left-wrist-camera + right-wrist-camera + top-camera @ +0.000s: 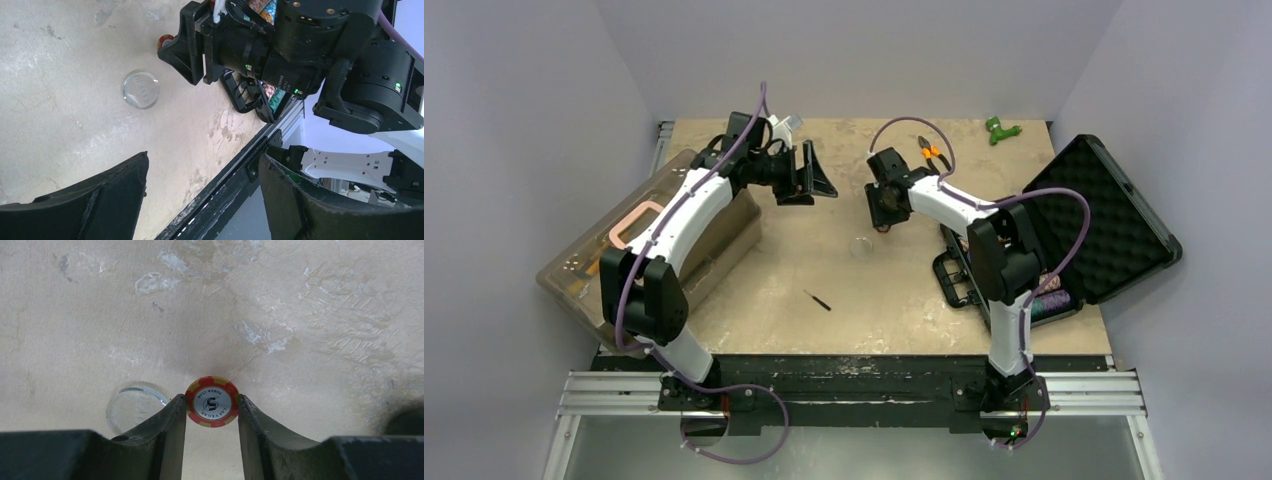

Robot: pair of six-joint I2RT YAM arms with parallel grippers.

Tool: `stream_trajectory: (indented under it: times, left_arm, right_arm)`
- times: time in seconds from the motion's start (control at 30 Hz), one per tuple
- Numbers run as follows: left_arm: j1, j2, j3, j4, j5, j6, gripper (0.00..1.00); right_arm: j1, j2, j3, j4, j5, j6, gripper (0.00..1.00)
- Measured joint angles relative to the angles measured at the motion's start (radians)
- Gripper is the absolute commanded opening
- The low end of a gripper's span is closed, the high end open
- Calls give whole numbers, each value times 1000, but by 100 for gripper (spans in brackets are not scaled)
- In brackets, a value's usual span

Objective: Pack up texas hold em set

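Poker chip (212, 402), red with yellow edge stripes and a 5 on its face, sits pinched by its rim between the jaws of the right gripper (211, 399), over the middle of the table (300, 315). Just beside it on the table lies a clear round button (131, 407). The left gripper (202, 159) hangs with jaws spread wide, nothing between them. The black case (1114, 215) lies open at the table's right edge; the brown toolbox (594, 262) stands at the left.
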Motion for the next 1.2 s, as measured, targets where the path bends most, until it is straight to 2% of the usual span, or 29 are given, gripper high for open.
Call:
stream_trajectory:
  times: [0.33, 0.67, 0.9, 1.2]
  left_arm:
    - [0, 75, -6, 37, 64, -26, 74]
    - [2, 283, 72, 81, 169, -99, 69]
    - [2, 407, 116, 141, 216, -184, 63]
    - [-9, 567, 256, 144, 292, -220, 58]
  right_arm:
    - [-3, -114, -125, 45, -33, -35, 22]
    - [-3, -245, -263, 61, -83, -44, 21]
    - [-3, -266, -274, 64, -90, -51, 21]
    - [-3, -266, -244, 53, -104, -57, 21]
